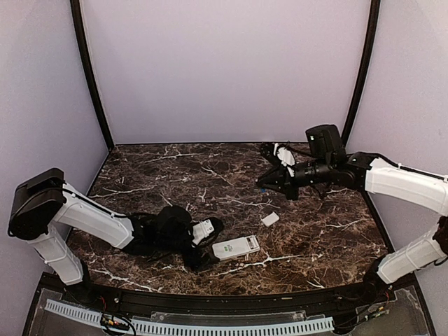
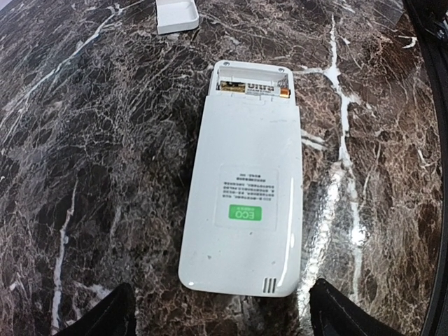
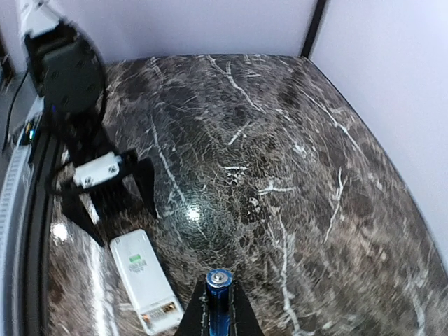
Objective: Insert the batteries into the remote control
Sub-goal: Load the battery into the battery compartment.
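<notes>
The remote control [image 1: 236, 248] lies back-up on the surface [image 1: 175, 175] near the middle of its near edge. Its battery bay at the far end is uncovered, with one seated battery [image 2: 255, 89] showing. The left gripper [image 1: 212, 245] is spread wide, with the remote's closed end just ahead of its fingers [image 2: 105, 318], not touching. A small white plate [image 1: 270, 219] lies nearby. The right gripper [image 1: 268, 183], raised toward the far right corner and well apart from the remote, is clamped on a blue battery [image 3: 219, 283].

One remote control [image 2: 241, 189], two batteries [image 3: 218, 290] [image 2: 255, 89], one small white plate [image 1: 270, 219]
</notes>
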